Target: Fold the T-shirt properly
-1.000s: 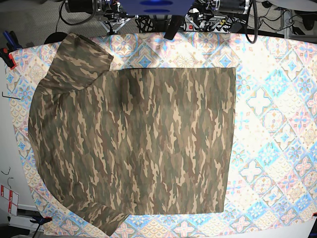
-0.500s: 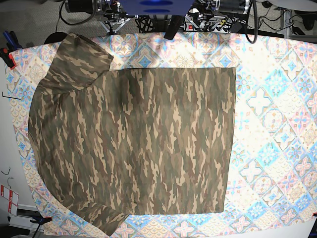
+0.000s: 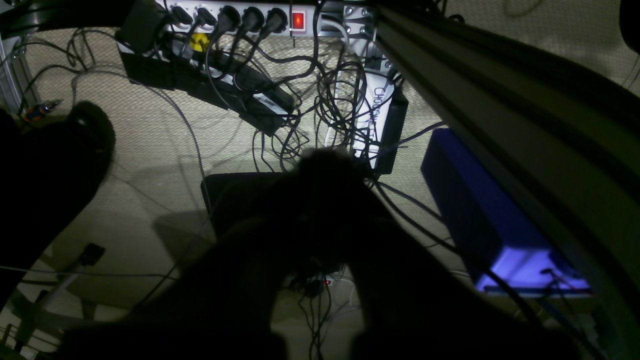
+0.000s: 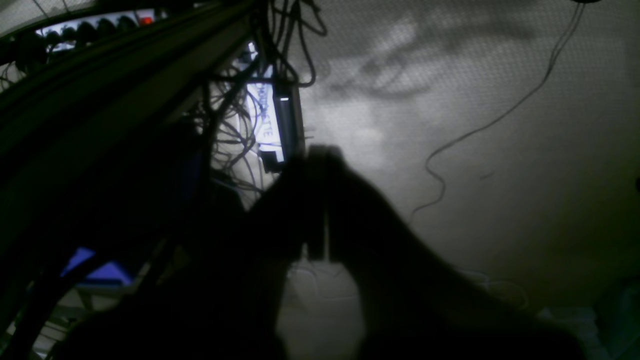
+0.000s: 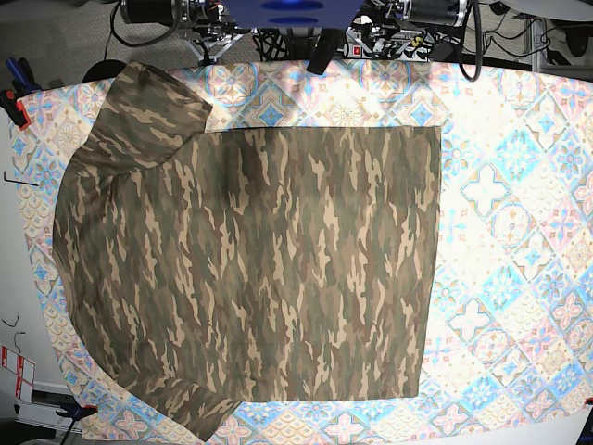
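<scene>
The camouflage T-shirt [image 5: 250, 269] lies spread flat on the tile-patterned tablecloth [image 5: 510, 232], its collar end and both short sleeves to the left and its straight hem to the right. Neither gripper is over the cloth in the base view. In the left wrist view my left gripper [image 3: 327, 165] is a dark silhouette with its fingertips together, hanging over the floor behind the table. My right gripper [image 4: 320, 155] looks the same in the right wrist view, shut on nothing, above bare carpet.
Under the left gripper are a power strip [image 3: 235, 15], tangled cables [image 3: 340, 90], a blue box [image 3: 480, 220] and a metal frame beam [image 3: 500, 100]. The arm bases and wiring [image 5: 296, 19] sit at the table's far edge. Clamps [image 5: 14, 107] hold the tablecloth's left side.
</scene>
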